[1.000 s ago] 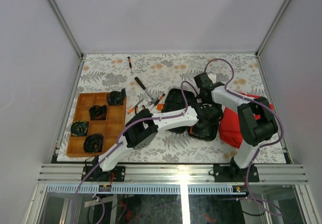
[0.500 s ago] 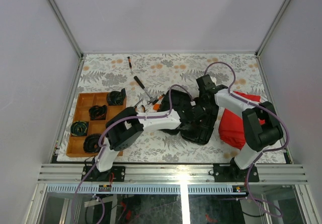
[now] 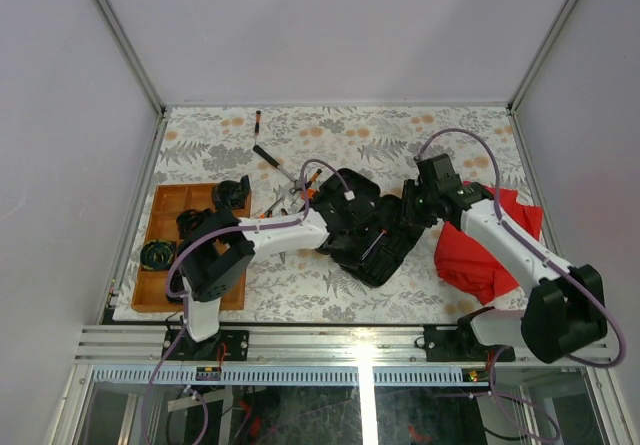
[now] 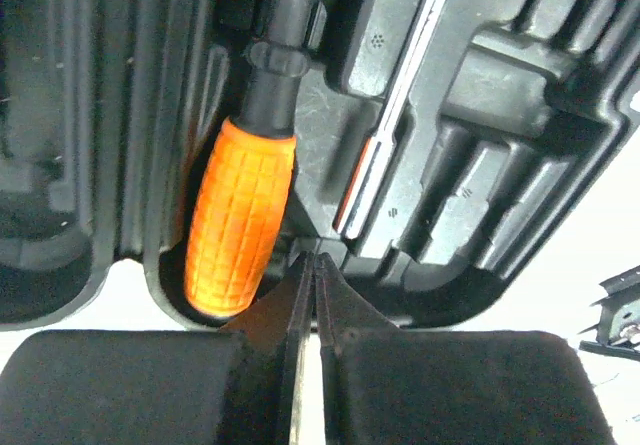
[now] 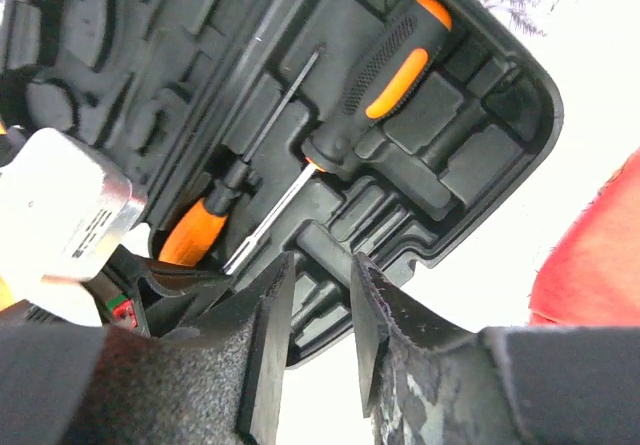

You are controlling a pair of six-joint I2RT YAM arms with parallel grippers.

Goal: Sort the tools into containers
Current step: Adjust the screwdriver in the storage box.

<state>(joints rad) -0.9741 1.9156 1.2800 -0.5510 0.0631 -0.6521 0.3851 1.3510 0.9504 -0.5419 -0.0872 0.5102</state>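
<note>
The black tool case point(image 3: 375, 253) lies open mid-table. My left gripper point(image 3: 352, 227) reaches into it and is shut, its tips point(image 4: 315, 257) meeting at the case's point(image 4: 500, 165) near rim beside an orange-handled screwdriver point(image 4: 240, 220) seated in a slot. My right gripper point(image 3: 412, 208) is open at the case's right side, its tips point(image 5: 320, 265) in the air above the case point(image 5: 480, 165), around nothing. A black-and-orange screwdriver point(image 5: 390, 60) lies in another slot. Loose tools lie left of the case: a hammer point(image 3: 272, 159), a small driver point(image 3: 257, 121) and orange-handled tools point(image 3: 285, 203). The wooden tray point(image 3: 165, 201) is at the left.
A red cloth point(image 3: 490, 250) lies right of the case, under my right arm. Black round items point(image 3: 190, 223) fill some tray compartments. The left arm's white wrist point(image 5: 60, 215) sits close to my right fingers. Metal frame rails border the flowered mat point(image 3: 400, 130).
The case has slid left and turned. My left arm has folded leftward and my right arm has stretched out low to the right. The right jaws have widened.
</note>
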